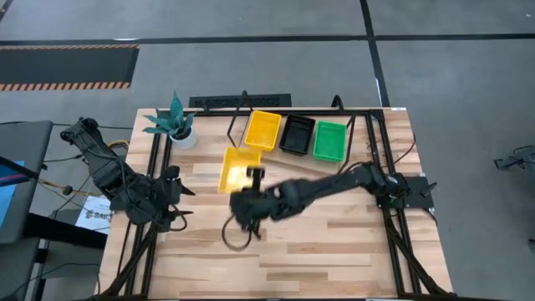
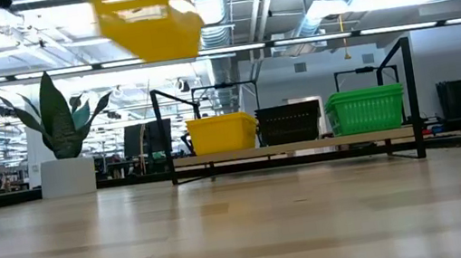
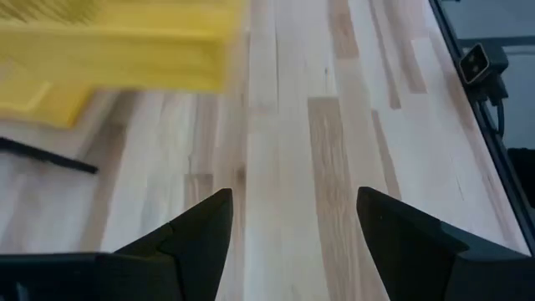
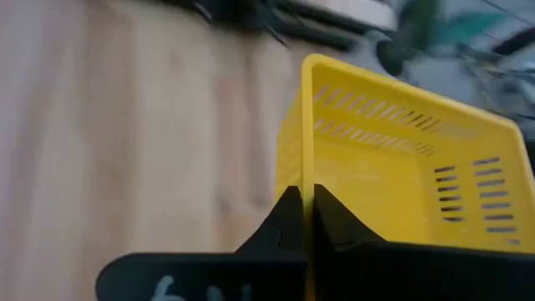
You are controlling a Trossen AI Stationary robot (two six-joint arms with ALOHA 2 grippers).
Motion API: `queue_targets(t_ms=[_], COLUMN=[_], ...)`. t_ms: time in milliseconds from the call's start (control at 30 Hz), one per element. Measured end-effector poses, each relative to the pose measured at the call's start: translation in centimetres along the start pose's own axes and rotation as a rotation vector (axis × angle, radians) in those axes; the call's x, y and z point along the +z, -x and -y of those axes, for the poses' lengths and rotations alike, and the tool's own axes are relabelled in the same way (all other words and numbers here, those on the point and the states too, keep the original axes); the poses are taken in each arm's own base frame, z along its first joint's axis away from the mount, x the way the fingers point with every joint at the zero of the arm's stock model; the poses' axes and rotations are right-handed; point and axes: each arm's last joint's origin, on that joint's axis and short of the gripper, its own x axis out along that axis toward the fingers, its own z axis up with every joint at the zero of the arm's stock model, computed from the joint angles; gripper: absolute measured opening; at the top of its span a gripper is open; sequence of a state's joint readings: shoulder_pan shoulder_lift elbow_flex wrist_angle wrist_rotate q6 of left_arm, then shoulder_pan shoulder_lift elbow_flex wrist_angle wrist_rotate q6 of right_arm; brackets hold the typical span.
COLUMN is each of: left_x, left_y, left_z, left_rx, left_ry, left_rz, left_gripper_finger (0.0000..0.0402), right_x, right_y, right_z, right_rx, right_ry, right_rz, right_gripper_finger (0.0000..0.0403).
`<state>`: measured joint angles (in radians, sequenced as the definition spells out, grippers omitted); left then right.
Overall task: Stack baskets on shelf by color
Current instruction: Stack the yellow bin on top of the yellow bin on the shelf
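On the shelf at the table's far side stand a yellow basket, a black one and a green one, side by side on their bases. Another yellow basket hangs in the air left of and nearer than the shelf, high above the table in the low view. My right gripper is shut on it. My left gripper waits open at the table's left side, nothing between its fingers. My right gripper pinches the rim of one wall of the yellow basket, the wall facing the table's near edge. One finger is inside the basket and one outside. The fingers come slanting down from the table's right side. The basket is lifted clear of the table and tilted.
A potted plant in a white pot stands at the far left corner, left of the shelf. The table's black frame posts rise at both sides. Bare wooden tabletop stretches across the near half.
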<state>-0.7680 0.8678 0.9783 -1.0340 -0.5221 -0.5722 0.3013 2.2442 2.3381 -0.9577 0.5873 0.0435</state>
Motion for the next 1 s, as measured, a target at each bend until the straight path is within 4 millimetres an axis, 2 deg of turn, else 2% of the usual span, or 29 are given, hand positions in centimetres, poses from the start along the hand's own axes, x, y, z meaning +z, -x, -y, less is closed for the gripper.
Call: queue_targets(t_ms=[167,367,567,667,800,867,1000], left_x=[-0.6,-3.1,-4.9,-5.5,-5.9,-6.1,-6.4], left_y=[-0.2,-2.7,-3.8,-3.8,-3.4,-3.2,-2.8], left_z=[0.7,1.7,1.1,0.5,-0.3,-0.7,-1.2], left_rx=[0.026,-0.034,-0.069,-0.057,-0.044,-0.055,-0.058], left_ry=[-0.039,-0.092,-0.039,-0.016,0.022,0.039,0.056], left_rz=[0.083,0.188,0.254,0.289,0.338,0.356,0.387], left_gripper_finger=[0.0244,0.0244,0.0244,0.0244,0.0244,0.0244,0.0244], right_x=[-0.7,-2.0,-3.5,-4.2,-6.7,-7.5,-8.7], right_y=[0.4,-2.8,-4.9,-5.6,-6.6,-5.7,-1.8], right_z=[6.6,14.2,19.8,21.2,20.9,20.4,19.6], right_rx=[-0.104,-0.074,0.017,0.015,0.093,0.096,0.026], right_ry=[0.065,0.063,-0.015,-0.031,-0.034,-0.041,-0.075], right_rz=[-0.117,-0.203,-0.215,-0.232,-0.347,-0.361,-0.201], right_gripper_finger=[0.0003,0.0003,0.0003,0.0003,0.0003,0.0003,0.0003])
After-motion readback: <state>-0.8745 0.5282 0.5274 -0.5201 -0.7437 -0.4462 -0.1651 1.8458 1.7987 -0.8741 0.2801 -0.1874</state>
